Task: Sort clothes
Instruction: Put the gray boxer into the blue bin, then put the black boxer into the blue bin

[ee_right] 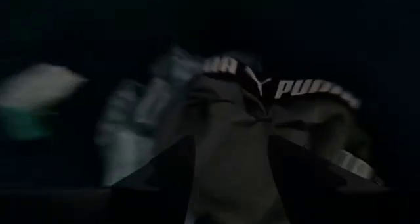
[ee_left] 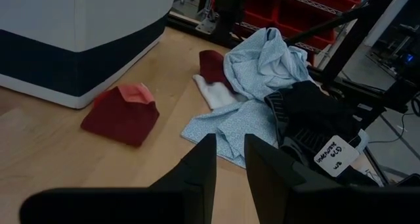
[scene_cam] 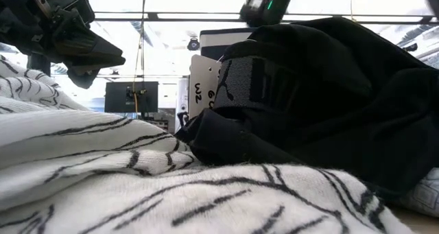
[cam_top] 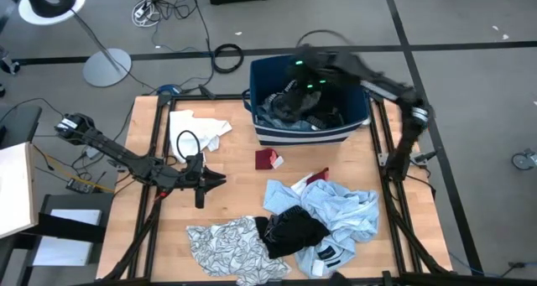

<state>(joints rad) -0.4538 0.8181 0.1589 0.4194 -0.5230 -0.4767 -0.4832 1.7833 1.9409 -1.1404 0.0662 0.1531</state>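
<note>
The dark blue bin (cam_top: 302, 137) stands at the table's far edge with dark and bluish clothes (cam_top: 294, 110) inside. My right gripper (ee_right: 230, 178) hangs open over it, above a black garment with a lettered waistband (ee_right: 289, 89). On the table lie a red piece (ee_left: 121, 112), a red-and-white piece (ee_left: 211, 79), a light blue garment (cam_top: 336, 206), a black garment (cam_top: 294, 231) on top of it, and a leaf-print garment (cam_top: 226, 244). My left gripper (ee_left: 228, 168) hovers left of the red piece, slightly open, with nothing between its fingers.
A crumpled white cloth (cam_top: 197, 128) lies at the table's far left, behind my left arm. Bare wood shows between my left gripper and the red piece (cam_top: 268, 158). Black frame posts (cam_top: 394, 164) stand at the table's sides. Cables and a lamp base (cam_top: 106, 66) lie on the floor beyond.
</note>
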